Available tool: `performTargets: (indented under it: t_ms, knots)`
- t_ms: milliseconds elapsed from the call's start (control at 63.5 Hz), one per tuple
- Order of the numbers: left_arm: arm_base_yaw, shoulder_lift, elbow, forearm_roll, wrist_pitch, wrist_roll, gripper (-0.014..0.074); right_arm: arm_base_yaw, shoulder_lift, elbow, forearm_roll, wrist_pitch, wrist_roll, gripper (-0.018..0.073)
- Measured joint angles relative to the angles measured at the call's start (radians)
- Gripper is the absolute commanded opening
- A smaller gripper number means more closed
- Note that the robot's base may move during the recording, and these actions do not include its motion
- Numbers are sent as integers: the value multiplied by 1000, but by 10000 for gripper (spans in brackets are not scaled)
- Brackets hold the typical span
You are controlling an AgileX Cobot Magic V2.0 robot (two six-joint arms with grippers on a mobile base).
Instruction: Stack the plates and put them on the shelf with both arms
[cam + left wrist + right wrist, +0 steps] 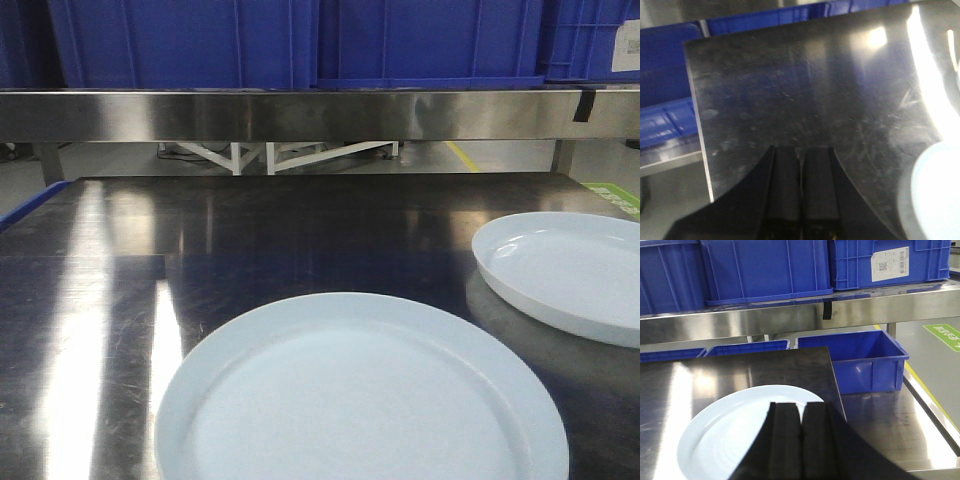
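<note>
Two pale bluish-white plates lie apart on the dark tabletop. One plate (360, 400) is at the front centre, the other plate (570, 272) at the right. The steel shelf (300, 113) runs across the back, with a black patch (583, 103) near its right end. My left gripper (800, 152) is shut and empty above bare tabletop; a plate edge (935, 195) shows at the lower right of its view. My right gripper (800, 407) is shut and empty, its tips over the near part of a plate (740, 432). The shelf also shows in the right wrist view (790, 317). Neither gripper appears in the front view.
Blue ribbed crates (300, 40) stand on the shelf. Another open blue crate (865, 360) sits lower, right of the tabletop edge. The tabletop's left edge (697, 130) borders blue crates (665, 100) below. A green floor marking (945, 335) lies far right.
</note>
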Motion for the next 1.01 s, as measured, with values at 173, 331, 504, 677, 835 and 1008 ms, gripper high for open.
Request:
performTargets:
  t_ms: [173,331,504,677,835,1008]
  knots:
    - [34,-118,137,2,-89,0,84,0,0,0,0,-15,0,58]
    - [38,-158,205,2,-164,0,84,0,0,-29,0,-7,0,58]
    - [38,-158,210,2,-205,0,84,0,6,-216,0,90,0,58]
    - [38,-158,211,2,-213,0,84,0,160,-472,0,238,0,58]
    - [38,-158,211,2,-219,0,84,0,386,-697,0,382,0,58]
    - [38,-158,211,2,-221,0,84,0,627,-903,-2,610,0,58]
